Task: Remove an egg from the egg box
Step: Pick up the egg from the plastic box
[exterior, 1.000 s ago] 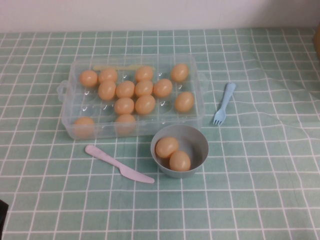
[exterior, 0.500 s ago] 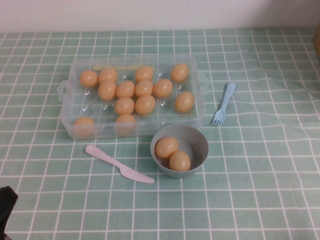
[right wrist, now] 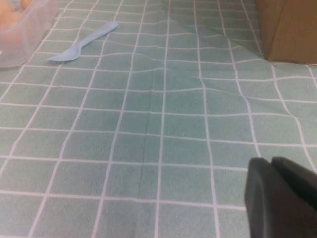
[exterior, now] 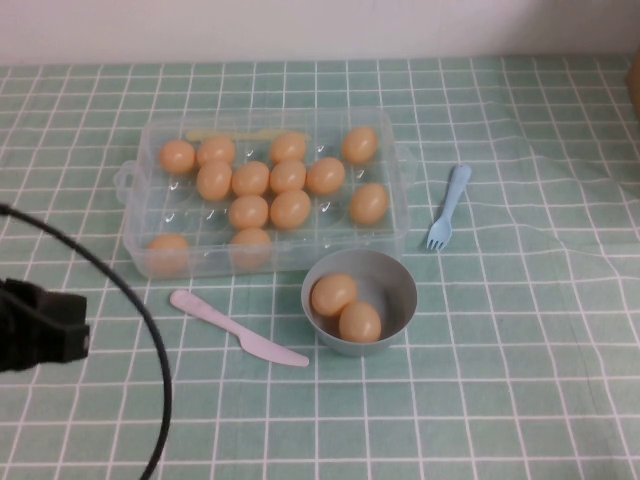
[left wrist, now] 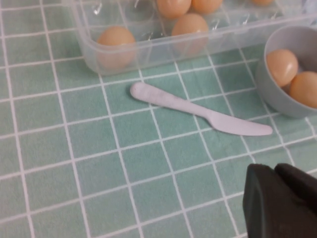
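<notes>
The left pincer (left wrist: 280, 198) is seen closed and empty, high over the surface (exterior: 500, 400) at the robot's left, well short of the egg box (exterior: 400, 215) and near the handle end of a pale pink knife (exterior: 235, 327). The right pincer (right wrist: 282, 198) is parked over bare checked cloth off to the right; its two fingers appear pressed together, nothing between them. The step in hand is judged to be the approach — no egg is gripped yet. The next move calls for the left pincer to be opened and brought over the box's near wall onto one egg (exterior: 167, 244), the one in the near-left corner cup being closest. The box lies with its long axis across the surface, left to right, open side up; two eggs already sit in the grey bowl (exterior: 400, 285) just in front of it — a blue fork (exterior: 448, 207) lies to its right.
</notes>
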Controlling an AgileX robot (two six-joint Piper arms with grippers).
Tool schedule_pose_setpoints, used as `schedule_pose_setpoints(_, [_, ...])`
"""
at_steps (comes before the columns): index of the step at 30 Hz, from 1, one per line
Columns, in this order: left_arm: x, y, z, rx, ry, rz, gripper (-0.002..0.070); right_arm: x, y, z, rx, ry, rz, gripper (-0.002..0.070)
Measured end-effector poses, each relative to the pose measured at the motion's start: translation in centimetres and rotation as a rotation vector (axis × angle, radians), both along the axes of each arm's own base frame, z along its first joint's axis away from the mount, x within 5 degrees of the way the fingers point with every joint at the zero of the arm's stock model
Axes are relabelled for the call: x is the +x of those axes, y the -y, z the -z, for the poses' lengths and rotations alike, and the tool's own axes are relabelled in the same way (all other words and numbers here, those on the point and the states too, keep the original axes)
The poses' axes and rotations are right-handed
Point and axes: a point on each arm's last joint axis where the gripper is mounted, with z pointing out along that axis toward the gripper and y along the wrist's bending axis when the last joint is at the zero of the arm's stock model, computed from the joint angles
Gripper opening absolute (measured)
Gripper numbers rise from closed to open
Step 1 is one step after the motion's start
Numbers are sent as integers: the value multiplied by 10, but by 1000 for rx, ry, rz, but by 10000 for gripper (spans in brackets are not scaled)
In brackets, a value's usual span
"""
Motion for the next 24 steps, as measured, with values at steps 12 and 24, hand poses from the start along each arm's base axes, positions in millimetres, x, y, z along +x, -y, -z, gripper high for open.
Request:
schedule_pose_setpoints(12, [116, 15, -8, 130, -271, 116, -3, 0, 0, 0, 0, 0, 0, -18])
schedule_pose_setpoints(24, [171, 64, 0, 373, -357, 294, -3, 0, 0, 0, 0, 0, 0, -18])
